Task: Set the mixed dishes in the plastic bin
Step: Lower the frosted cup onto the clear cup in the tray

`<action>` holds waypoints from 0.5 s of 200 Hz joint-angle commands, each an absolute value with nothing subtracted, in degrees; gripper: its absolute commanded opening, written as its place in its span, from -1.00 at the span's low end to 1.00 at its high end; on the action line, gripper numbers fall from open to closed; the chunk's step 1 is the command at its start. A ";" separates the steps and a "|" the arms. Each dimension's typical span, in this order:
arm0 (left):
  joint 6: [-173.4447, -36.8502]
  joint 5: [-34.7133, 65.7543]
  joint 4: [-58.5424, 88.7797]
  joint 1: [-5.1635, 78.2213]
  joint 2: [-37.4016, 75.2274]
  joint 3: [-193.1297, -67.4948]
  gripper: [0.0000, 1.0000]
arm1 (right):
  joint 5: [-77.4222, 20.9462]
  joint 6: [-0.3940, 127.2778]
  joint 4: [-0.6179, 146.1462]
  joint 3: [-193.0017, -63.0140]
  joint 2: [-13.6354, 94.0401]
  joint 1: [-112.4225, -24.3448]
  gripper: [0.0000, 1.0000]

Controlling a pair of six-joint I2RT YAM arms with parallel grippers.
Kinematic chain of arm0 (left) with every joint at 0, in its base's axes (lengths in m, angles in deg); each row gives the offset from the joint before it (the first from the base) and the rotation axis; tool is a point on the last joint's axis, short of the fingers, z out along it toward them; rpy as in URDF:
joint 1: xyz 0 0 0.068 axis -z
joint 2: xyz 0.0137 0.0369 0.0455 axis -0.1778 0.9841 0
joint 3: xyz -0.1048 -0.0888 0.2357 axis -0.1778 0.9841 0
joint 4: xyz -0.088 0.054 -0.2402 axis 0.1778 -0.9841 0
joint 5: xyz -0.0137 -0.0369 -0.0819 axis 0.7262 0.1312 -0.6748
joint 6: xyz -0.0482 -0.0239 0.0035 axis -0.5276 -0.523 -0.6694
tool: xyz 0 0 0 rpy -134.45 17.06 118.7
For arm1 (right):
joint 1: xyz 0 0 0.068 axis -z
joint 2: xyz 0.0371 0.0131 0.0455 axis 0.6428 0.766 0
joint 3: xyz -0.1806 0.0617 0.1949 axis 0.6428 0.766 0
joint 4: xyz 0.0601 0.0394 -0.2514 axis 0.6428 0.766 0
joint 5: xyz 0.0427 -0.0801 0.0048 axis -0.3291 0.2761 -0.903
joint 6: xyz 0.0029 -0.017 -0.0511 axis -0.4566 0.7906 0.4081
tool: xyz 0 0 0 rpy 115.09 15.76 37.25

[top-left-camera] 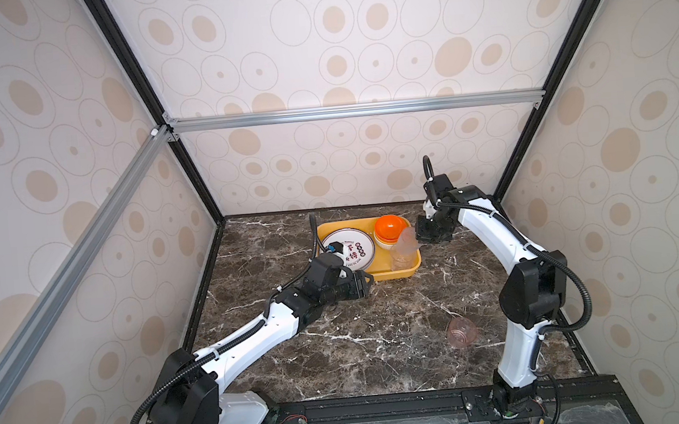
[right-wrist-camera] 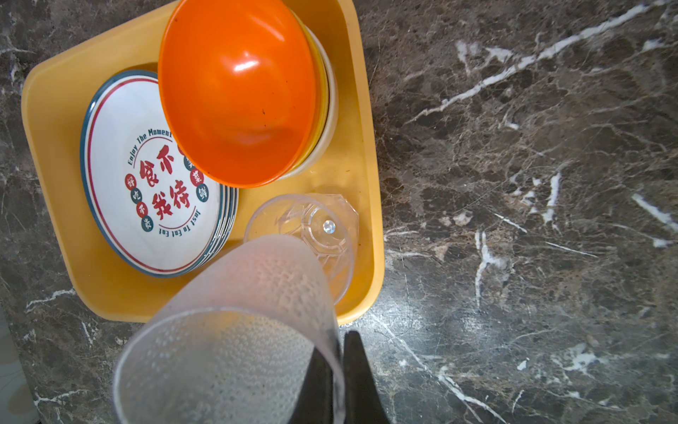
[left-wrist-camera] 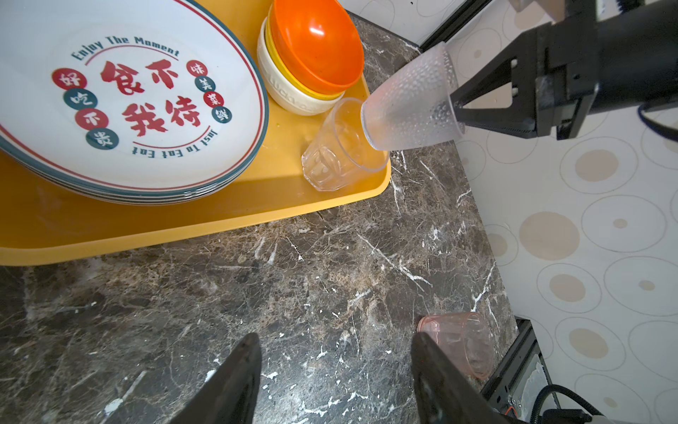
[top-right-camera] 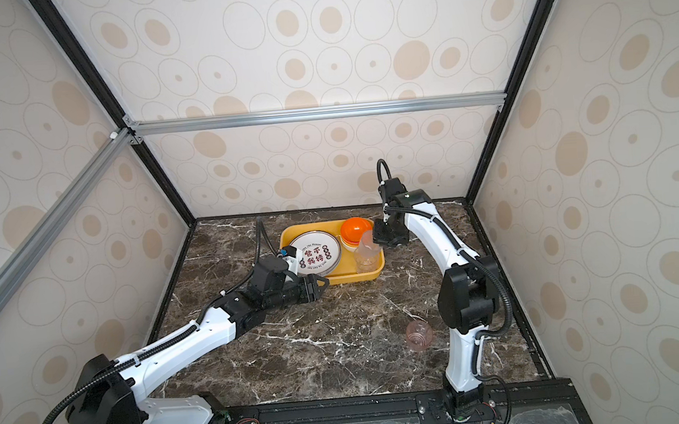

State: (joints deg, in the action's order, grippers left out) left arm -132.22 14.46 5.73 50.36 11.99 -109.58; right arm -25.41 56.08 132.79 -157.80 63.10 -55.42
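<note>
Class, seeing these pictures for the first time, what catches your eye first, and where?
The bright orange bowl tops a bowl stack in the far right corner of the yellow-orange bin, beside plates printed with red Chinese characters. The right end effector pinches a tilted frosted cup by its rim over a clear cup in the bin. A pink cup stands upright on the marble table, outside the bin.

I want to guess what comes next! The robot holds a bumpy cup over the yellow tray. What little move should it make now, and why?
Probably ease the frosted cup down into the clear cup. The right gripper pinches its rim, and its base points at the clear cup standing open in the bin just beneath.
</note>
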 commanded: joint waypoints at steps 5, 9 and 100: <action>-132.77 14.43 6.53 49.75 10.16 -109.25 0.29 | -24.23 56.88 134.61 -159.79 65.00 -55.74 -0.89; -132.76 14.43 6.51 49.72 10.10 -109.20 0.29 | -24.13 56.88 134.61 -159.96 65.22 -55.73 -0.90; -133.18 14.36 6.85 49.31 9.71 -108.32 0.29 | -23.28 56.88 134.26 -160.87 68.60 -55.78 -0.90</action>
State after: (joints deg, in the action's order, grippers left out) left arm -132.51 14.32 5.77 49.81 11.05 -108.48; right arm -24.08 56.19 132.95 -159.13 67.75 -55.42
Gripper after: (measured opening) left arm 0.646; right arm 0.065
